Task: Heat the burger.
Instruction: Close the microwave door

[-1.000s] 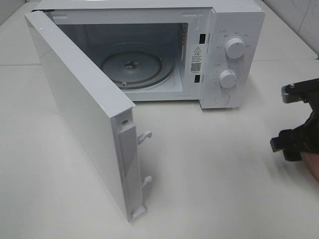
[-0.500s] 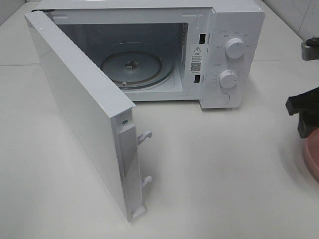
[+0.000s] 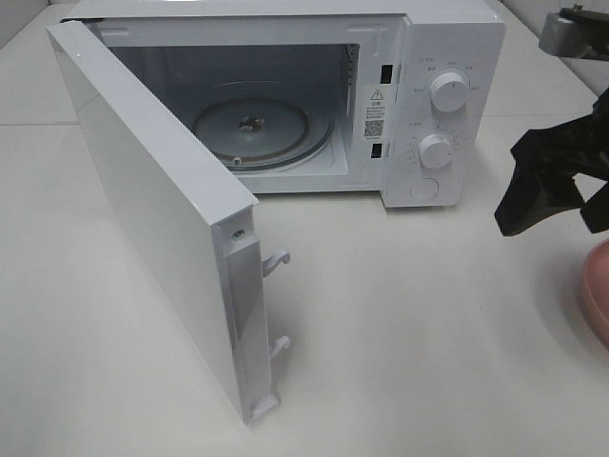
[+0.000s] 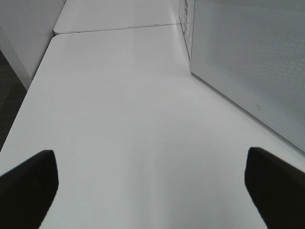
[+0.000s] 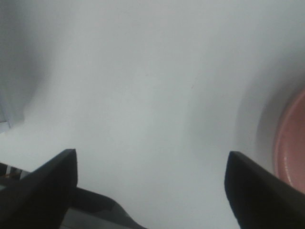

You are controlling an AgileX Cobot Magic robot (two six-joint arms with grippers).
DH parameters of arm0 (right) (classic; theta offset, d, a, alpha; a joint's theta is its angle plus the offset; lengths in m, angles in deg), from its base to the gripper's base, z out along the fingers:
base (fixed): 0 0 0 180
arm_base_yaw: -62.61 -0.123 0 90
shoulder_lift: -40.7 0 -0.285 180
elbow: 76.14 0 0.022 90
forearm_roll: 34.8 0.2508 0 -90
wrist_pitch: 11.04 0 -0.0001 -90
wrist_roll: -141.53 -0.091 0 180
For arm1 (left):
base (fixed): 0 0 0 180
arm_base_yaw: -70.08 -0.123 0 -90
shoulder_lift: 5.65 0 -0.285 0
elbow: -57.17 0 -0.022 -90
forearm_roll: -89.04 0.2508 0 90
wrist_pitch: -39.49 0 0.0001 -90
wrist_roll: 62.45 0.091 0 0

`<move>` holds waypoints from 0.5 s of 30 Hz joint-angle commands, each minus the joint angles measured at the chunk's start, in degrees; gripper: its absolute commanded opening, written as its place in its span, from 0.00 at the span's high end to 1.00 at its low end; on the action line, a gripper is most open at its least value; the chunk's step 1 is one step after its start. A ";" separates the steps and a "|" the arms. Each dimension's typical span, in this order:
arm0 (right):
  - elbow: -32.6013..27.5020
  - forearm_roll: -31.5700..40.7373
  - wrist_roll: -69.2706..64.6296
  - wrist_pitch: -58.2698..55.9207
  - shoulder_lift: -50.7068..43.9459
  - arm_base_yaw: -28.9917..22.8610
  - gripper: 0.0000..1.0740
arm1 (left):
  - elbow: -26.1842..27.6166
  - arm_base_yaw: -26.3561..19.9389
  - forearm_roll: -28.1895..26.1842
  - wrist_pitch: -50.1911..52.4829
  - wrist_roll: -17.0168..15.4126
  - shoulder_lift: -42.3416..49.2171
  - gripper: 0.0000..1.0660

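Fingers (image 5: 40, 188) of both arms spread wide, empty (pink plate (image 5: 291, 143) apparently just beside the right's).

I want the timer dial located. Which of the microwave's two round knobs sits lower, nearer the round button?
The lower knob, directly above the round button; the upper knob sits higher on the panel.
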 commanded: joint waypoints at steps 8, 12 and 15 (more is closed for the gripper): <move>-3.72 -9.63 -4.24 -2.64 -11.34 4.53 0.11 | -0.29 -0.17 -0.52 0.40 -0.34 1.09 0.06; -7.62 -9.91 -4.18 -4.35 -18.96 7.39 0.11 | -0.29 -0.17 -0.52 0.40 -0.34 1.09 0.06; -11.12 -9.91 -4.18 -4.24 -24.92 11.17 0.11 | -0.29 -0.17 -0.52 0.40 -0.34 1.09 0.06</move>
